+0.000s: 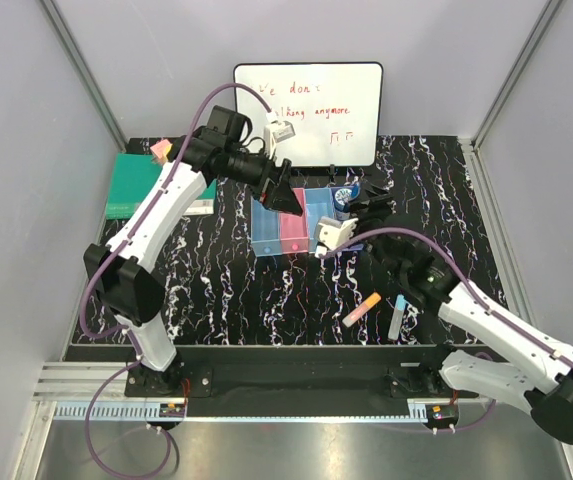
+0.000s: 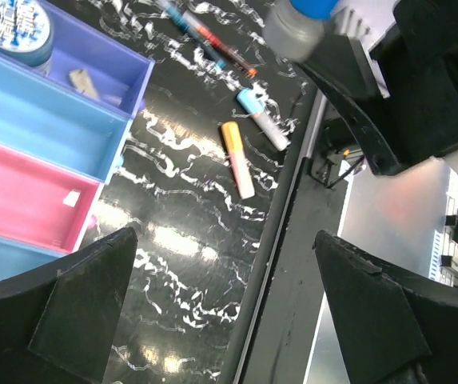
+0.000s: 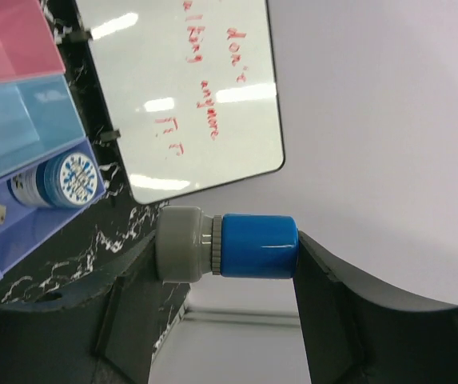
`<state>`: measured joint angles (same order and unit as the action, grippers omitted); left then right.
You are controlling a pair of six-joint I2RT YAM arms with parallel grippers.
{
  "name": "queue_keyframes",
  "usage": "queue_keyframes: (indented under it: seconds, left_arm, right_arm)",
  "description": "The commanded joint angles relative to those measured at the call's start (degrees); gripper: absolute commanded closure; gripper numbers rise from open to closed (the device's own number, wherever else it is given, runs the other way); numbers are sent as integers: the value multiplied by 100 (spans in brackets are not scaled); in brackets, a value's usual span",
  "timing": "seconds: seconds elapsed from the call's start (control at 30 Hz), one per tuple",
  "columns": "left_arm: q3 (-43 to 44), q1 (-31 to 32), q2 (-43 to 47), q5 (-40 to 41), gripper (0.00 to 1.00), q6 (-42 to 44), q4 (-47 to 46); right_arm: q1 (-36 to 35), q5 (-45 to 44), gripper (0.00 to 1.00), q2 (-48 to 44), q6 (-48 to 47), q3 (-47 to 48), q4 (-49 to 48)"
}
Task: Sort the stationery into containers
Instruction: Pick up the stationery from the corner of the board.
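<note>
The right gripper [image 3: 229, 256] is pinching a stubby glue stick, smooth grey barrel with a glossy blue cap, lengthwise between its matte black fingers. It is hanging beside the purple end of the translucent plastic bins [image 1: 296, 222], at about 3 o'clock from them. The round blue-white patterned roll [image 3: 59, 180] is lying in that purple bin. The left gripper [image 2: 221, 320] is hovering spread wide above the bins. An orange-pink marker [image 1: 361, 308] and a blue-capped marker [image 1: 397, 314] are lying on the veined black marble-look table [image 1: 226, 290] at 5 o'clock.

Four bins [image 1: 296, 222], four markers [image 2: 237, 158].
</note>
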<state>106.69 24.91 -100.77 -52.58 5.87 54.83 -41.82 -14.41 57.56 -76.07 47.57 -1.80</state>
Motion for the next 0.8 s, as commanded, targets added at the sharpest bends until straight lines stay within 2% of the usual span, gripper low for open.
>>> queue_keyframes:
  seconds: [0.0,0.03,0.23,0.27,0.57,0.77]
  left_arm:
    - [124,-12,84,-604,1,-86,-499]
    - [106,-21,75,-639,1,-95,-586]
    - [202,-91,31,-798,1,-252,-955]
    - [220,-100,23,-841,1,-296,-1009]
    - [62,-241,241,-1096,1,-561,-1457]
    - [-509,-372,584,-1333,1,-569,-2063]
  right_arm:
    - [-527,-255,84,-376,-119,68,-620]
    - [-642,-255,88,-403,-101,94,-498]
    - [-1424,-527,93,-263,-48,314,-286]
    - [-1547,-553,100,-219,4,375,-277]
    - [-1987,-677,100,106,110,551,-461]
    - [-2251,-729,100,422,-91,709,-839]
